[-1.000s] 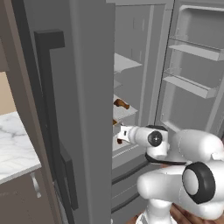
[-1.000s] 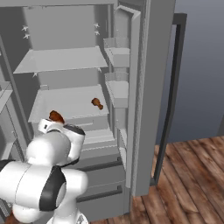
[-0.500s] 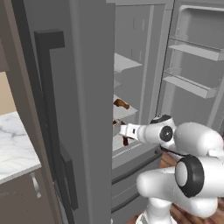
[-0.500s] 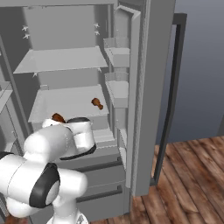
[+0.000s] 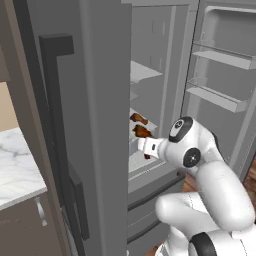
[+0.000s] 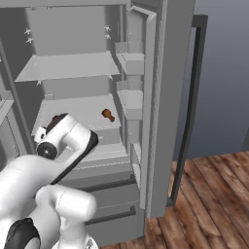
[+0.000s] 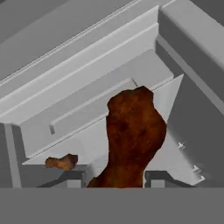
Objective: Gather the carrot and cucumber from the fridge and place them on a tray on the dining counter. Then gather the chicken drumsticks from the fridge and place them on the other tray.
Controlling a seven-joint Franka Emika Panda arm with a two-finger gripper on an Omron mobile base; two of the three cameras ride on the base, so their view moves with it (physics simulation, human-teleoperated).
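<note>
The fridge (image 6: pixel 146 58) stands with both doors swung wide, its interior a smooth matte grey of flat shelves and boxy door bins. The white arm reaches into the middle compartment.

In the hand view, a chicken drumstick (image 7: pixel 133 138) sits between the two dark fingertips (image 7: pixel 70 177) of the gripper (image 7: pixel 114 178). The jaws are partly closed, one tip on either side of the narrow lower end, and appear to clamp it. The drumstick's long axis stands roughly upright across the fingers, the thin end at the bottom and the thick, rounded meat end pointing upward. Its surface is a mottled, rough, dark reddish brown, lumpy in outline.

From the left base camera the held piece (image 5: pixel 141 132) shows as a dark brown lump just above the white wrist, at the front edge of the middle shelf (image 6: pixel 82 109).

A second drumstick (image 6: pixel 108 115) lies flat on that same shelf, well apart from the gripper and toward the right-hand side of the compartment. It is small, brown and knobbly, with its long axis lying roughly diagonal across the shelf; which end is the bone I cannot tell.

Outside, a white veined marble counter (image 5: pixel 17 170) lies left of the fridge, and brown wood-plank floor (image 6: pixel 214 204) lies to its right.
</note>
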